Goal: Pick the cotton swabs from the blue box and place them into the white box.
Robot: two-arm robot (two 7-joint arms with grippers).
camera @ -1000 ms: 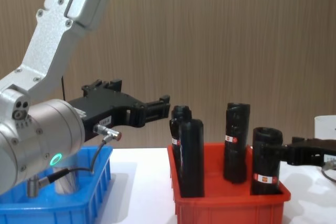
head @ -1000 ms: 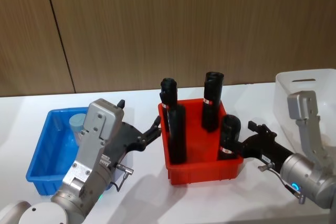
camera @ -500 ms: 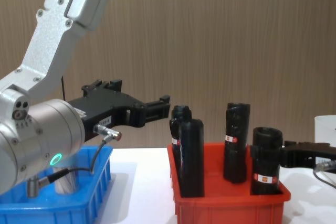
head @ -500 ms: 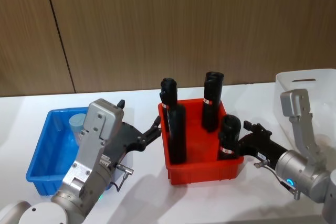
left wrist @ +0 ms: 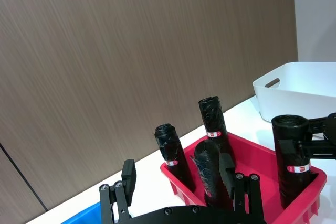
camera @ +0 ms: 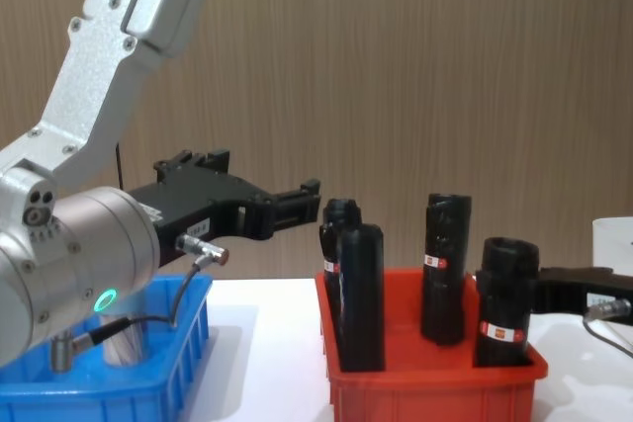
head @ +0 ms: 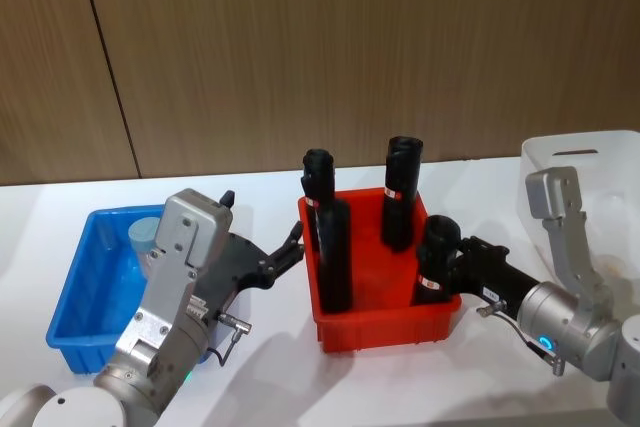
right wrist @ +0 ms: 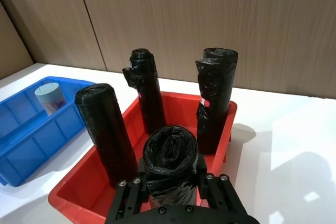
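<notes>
Though reaching toward the left wall of the red bin, grips nothing with the left gripper: fingers spread wide, nothing between them, stopped just short of the bin without touching it. Over at the red bin's near right corner, different story for the right gripper: closed in on a black roll, one finger on each side, looking snug against it in the right wrist view. Can't say how hard the squeeze is. Standing upright in the bin, that roll, red-white label low on its side. Three more black rolls standing in the same red bin, untouched. As for the cotton swabs: well left of the red bin, in the far corner of the blue box, standing on end, long axis straight up, pale round lid on top. White box off to the right of the red bin, past the right arm, not touching the bin.
</notes>
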